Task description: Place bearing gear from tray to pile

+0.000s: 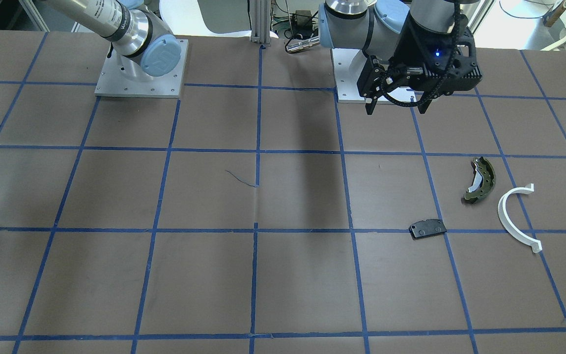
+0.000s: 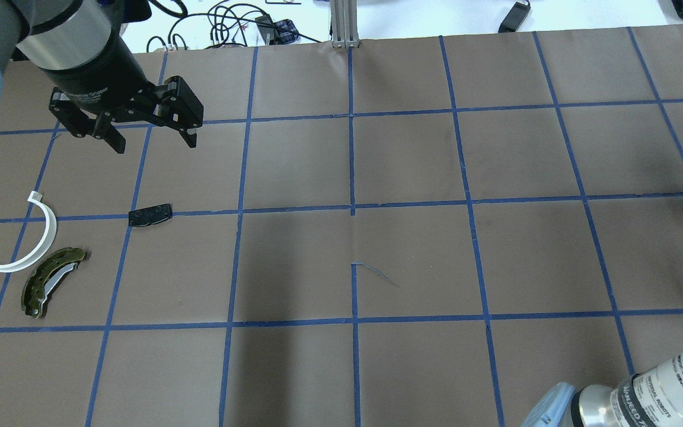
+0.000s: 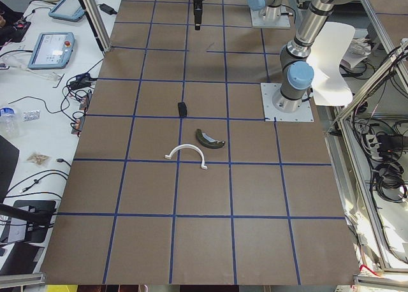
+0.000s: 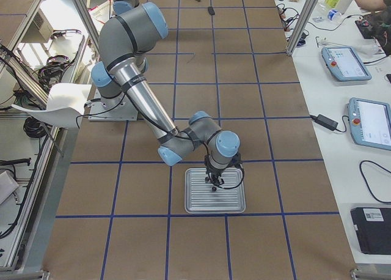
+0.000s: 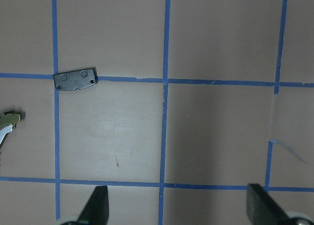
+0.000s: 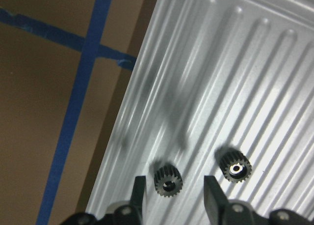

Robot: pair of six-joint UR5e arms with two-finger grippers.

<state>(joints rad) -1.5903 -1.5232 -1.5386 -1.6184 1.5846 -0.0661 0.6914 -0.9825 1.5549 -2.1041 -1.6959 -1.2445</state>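
We were plainly in a robotics lab. The worktop (image 1: pixel 214 275) wore brown paper ruled into squares with blue tape (image 1: pixel 214 149), and two industrial arms (image 4: pixel 131 29) stood bolted to metal base plates (image 1: pixel 111 84). Teach pendants (image 4: pixel 342 63) (two on one side bench (image 4: pixel 327 99)) lay near loose cables (image 2: pixel 223 21), and aluminium framing (image 2: pixel 344 24) edged the cell.

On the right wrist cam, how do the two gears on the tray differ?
The edge-side gear sits between the open fingers of the right gripper. The inner gear lies outside them, further from the tray's rim. The edge-side gear's bore looks dark, while the inner gear's centre shines bright metal. Both are small, black and toothed, and rest bore-up on the ribbed metal tray.
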